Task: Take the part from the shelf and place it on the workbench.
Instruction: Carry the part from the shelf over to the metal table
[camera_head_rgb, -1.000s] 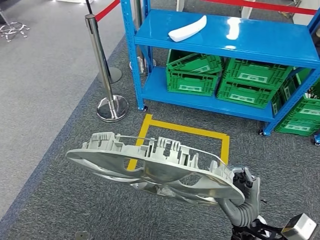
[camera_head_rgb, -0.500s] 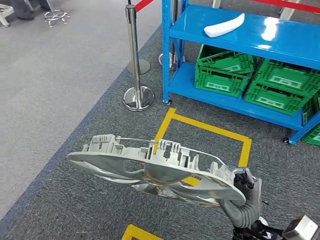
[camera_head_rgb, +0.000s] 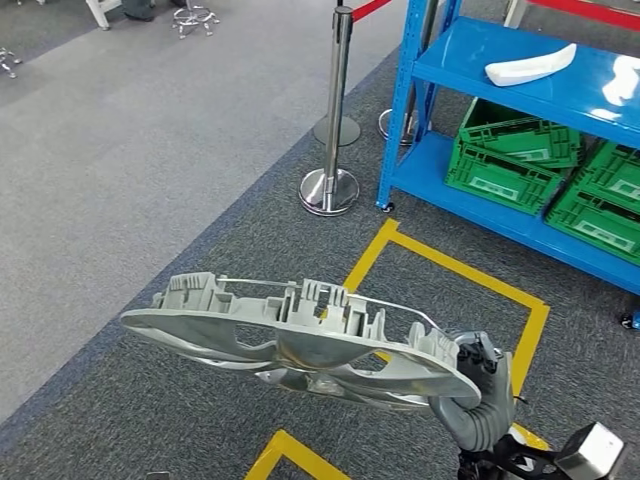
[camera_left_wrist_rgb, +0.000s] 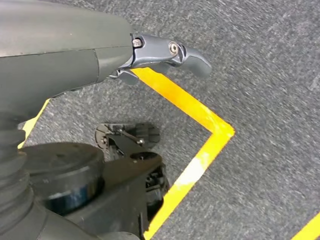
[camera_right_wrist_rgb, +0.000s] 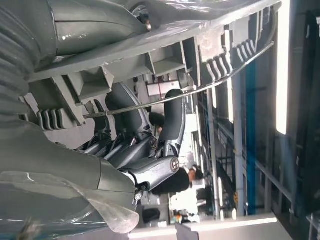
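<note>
The floor (camera_head_rgb: 113, 150) on the left is light grey, and a darker grey carpet (camera_head_rgb: 189, 270) runs beside it. The left hand (camera_left_wrist_rgb: 166, 52) hangs low over the carpet. It holds nothing. One finger sticks out straight above a yellow tape line (camera_left_wrist_rgb: 196, 112); how the other fingers lie cannot be told.

In the head view, the part (camera_head_rgb: 294, 345) floats in the air over the carpet, low in the picture. It is a big, flat, silver metal piece with ribs and little teeth on top and round holes in it. A thin wire (camera_head_rgb: 256, 284) runs along its top. It lies almost flat, tipped a little down to the right.

Behind it stands a shiny post (camera_head_rgb: 332, 110) on a round foot, with a red rope (camera_head_rgb: 370, 9) at its top. Yellow tape (camera_head_rgb: 453, 275) makes a box on the carpet.

The right hand (camera_head_rgb: 479, 395) grips the right end of the part. Its fingers (camera_right_wrist_rgb: 151, 150) are bent loosely behind the ribs, seen from close up in the right wrist view.

At the far right is a blue shelf (camera_head_rgb: 528, 95). A white curved piece (camera_head_rgb: 532, 66) lies on its upper board. Green crates (camera_head_rgb: 513, 155) sit on the lower board.
</note>
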